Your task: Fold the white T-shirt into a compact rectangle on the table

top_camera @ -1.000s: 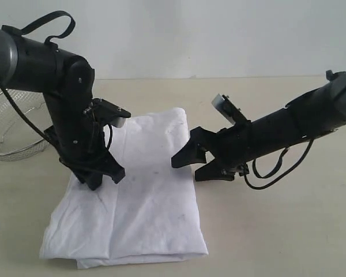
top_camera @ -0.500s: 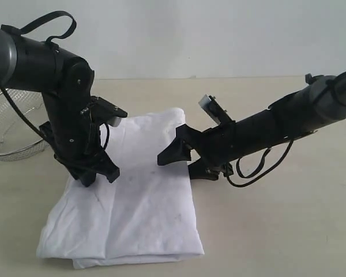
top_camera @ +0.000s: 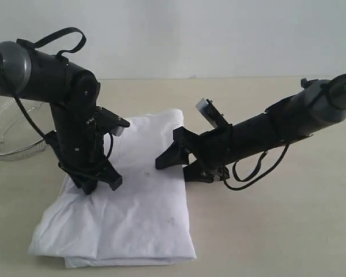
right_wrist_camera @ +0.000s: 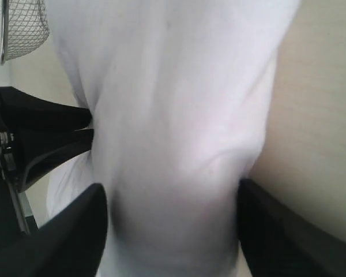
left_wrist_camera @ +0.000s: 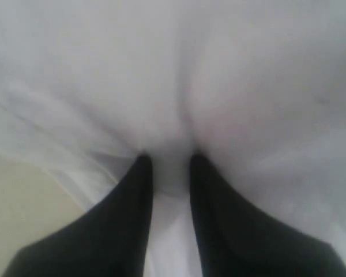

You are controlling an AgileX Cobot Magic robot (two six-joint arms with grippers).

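Note:
The white T-shirt (top_camera: pixel 138 213) (left_wrist_camera: pixel 248 86) (right_wrist_camera: pixel 179 86) lies folded in a long rectangle on the table (top_camera: pixel 265 231), running from the back middle toward the front left. My left gripper (top_camera: pixel 101 184) (left_wrist_camera: pixel 168 158) stands on the shirt's left edge, its narrow jaws shut on a pucker of white cloth. My right gripper (top_camera: pixel 173 171) (right_wrist_camera: pixel 172 190) reaches in low from the right. Its jaws are open wide and straddle the shirt's right edge, one finger over the cloth and one by the bare table. No print or tag shows.
A round wire-mesh basket (top_camera: pixel 6 133) (right_wrist_camera: pixel 23 23) sits at the far left behind the left arm. Bare beige tabletop (right_wrist_camera: pixel 323 86) lies to the right of the shirt and in front of the right arm. A black cable (top_camera: pixel 248 179) loops under the right arm.
My right gripper has slid left onto the shirt's right edge and its jaws have narrowed a little. The shirt's front end has shifted left. The left gripper has kept its pinch.

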